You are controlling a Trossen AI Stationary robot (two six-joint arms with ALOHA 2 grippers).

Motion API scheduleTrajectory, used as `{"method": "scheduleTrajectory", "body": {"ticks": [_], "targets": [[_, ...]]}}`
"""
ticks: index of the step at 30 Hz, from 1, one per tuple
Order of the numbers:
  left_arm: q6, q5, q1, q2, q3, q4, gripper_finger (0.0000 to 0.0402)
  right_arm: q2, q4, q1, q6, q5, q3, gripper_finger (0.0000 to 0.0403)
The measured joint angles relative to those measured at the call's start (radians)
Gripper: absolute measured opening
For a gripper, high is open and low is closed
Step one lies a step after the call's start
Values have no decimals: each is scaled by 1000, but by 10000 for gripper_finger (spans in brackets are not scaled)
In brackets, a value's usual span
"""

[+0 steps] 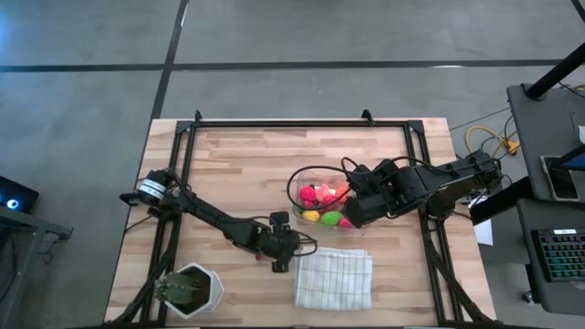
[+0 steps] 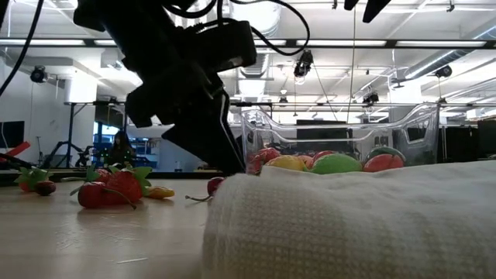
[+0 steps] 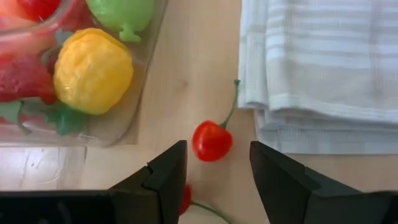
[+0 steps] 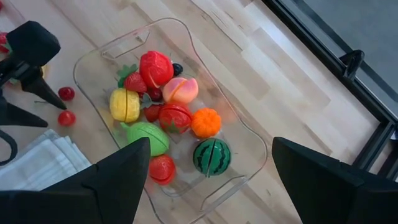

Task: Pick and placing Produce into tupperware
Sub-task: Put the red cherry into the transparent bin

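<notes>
1. Left gripper [image 3: 214, 171]: fingers parted around a cherry [image 3: 212, 140] on the table, nothing gripped.
2. Tupperware [image 4: 248, 144]: at the cherry's 1 o'clock, filled with produce [image 4: 175, 116].
3. Right gripper [image 4: 208, 180]: wide open, empty, held above the tupperware.
4. Cloth [image 1: 335, 279]: at the left gripper's 4 o'clock.

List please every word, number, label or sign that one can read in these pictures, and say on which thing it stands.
No text can be read in any view.
Tupperware, produce, cloth: no writing on them.
Plant pot: plain, no label.
Left gripper, open around a cherry: no marking shows.
Right gripper, open above the tupperware: no marking shows.
Keyboard at the high view's right edge: keys too small to read.
</notes>
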Motion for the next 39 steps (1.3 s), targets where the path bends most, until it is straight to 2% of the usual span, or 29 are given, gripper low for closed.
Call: {"method": "scheduleTrajectory", "body": {"ticks": [8, 14, 39], "targets": [[5, -4, 1, 6, 0, 24, 161, 0, 0, 0, -7, 0, -1, 329], [5, 33, -10, 30, -1, 35, 161, 0, -3, 0, -7, 0, -1, 329], [8, 24, 13, 30, -4, 46, 161, 0, -3, 0, -23, 7, -3, 329]]}}
